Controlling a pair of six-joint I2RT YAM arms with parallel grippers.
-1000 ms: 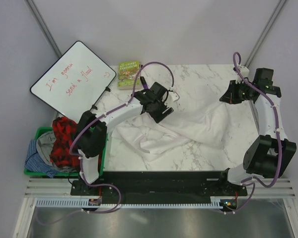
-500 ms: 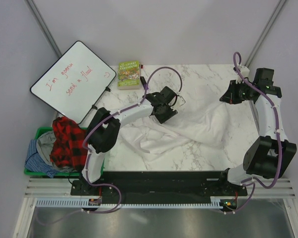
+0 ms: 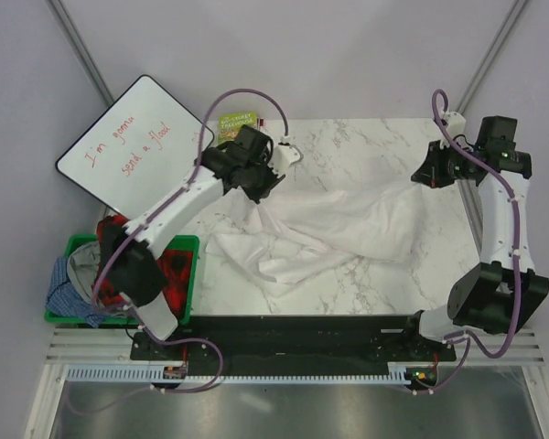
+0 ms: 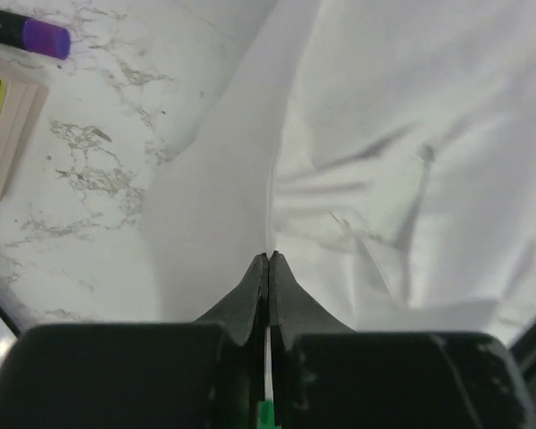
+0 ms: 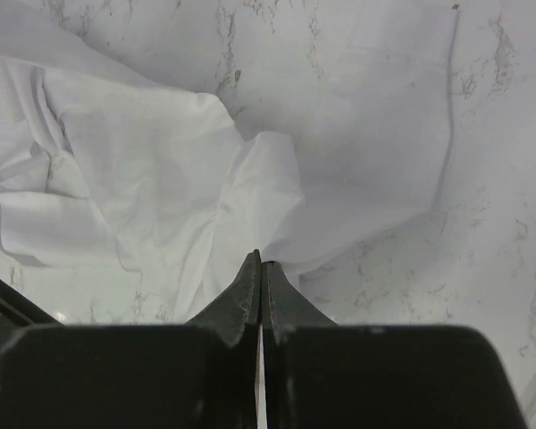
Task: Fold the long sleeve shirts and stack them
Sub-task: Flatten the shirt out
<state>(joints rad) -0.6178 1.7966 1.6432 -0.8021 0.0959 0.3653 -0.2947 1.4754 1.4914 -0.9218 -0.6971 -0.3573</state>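
The white shirt (image 3: 339, 229) is seen rumpled across the middle of the desk (image 3: 366, 146), drawn out between the two arms, and no fold can be made out in it yet. No finished stack is shown anywhere on the marble. Off the desk's left edge, a green crate (image 3: 191, 283) is filled with more clothing, a red checked garment (image 3: 110, 229) on top. Whether those are further shirts to be folded cannot be told. So the task is judged to be at its start: the cloth is only being pulled out, and the sleeves, the body folds and the stacking are all left to be done.

Now to the hands. The left hand (image 4: 268, 259) is clenched, its jaws pressed together, and a thin edge of the shirt is pinched between them. From above, the cloth is seen tented up from the desk to that hand, near the green book (image 3: 231, 121) at the far left corner. The right hand (image 5: 260, 259) is likewise shut tight, and a corner of the shirt is drawn up to its tips. A grip on that corner is judged, with a shadow cast on the marble beneath. The fabric between the two grips is seen creased and slack, not taut.
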